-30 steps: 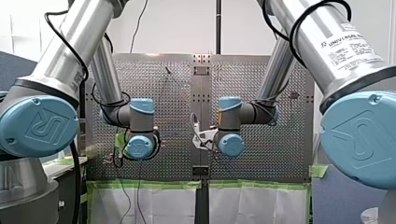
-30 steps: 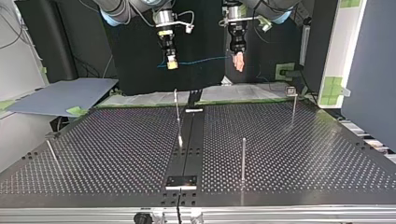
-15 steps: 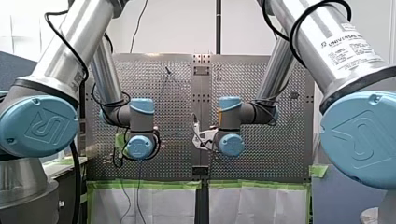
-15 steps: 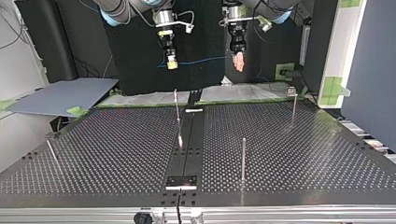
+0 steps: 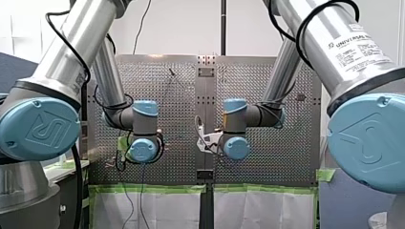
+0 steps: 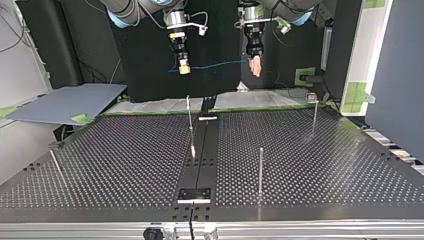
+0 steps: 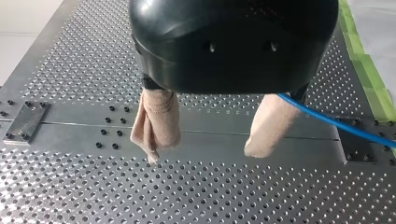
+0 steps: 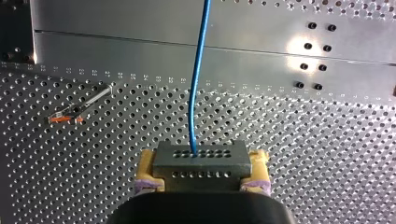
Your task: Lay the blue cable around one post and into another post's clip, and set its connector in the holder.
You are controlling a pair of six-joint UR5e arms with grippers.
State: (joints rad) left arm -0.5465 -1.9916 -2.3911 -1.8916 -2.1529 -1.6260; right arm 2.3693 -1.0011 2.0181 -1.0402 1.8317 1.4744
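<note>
No change worth noting over the last second: same pose for both arms, high above the bench (image 6: 300,165) toward its arm-side edge, same line of cable (image 6: 215,64) strung between them. Reads as a pause before the routing, not progress. Nothing laid around any post yet, nothing in a clip, nothing in a holder.

Clenched on the connector (image 8: 201,158): the right gripper (image 8: 201,169), yellow pads pressing its two ends. Released: the left gripper (image 7: 208,140), beige pads (image 7: 156,123) clearly apart, only bench showing in the gap. Cable passing behind the outer side of one pad and away toward the bench's taped edge; touching that pad or merely close, cannot tell.

Connector: a dark flat block with two rows of small holes, held level. Cable: thin, bright blue, leaving one hole near the block's middle and running straight ahead with no kink or loop. Nearly level between the grippers in the top view, with slight sag. Probably pliant, so likely to drape once lowered.

Thin upright posts: one (image 6: 260,170) nearer the bench's camera-side edge, one (image 6: 314,112) toward the arm-side edge at the top view's right, carrying a small head, possibly the clip. Both well below the cable.
</note>
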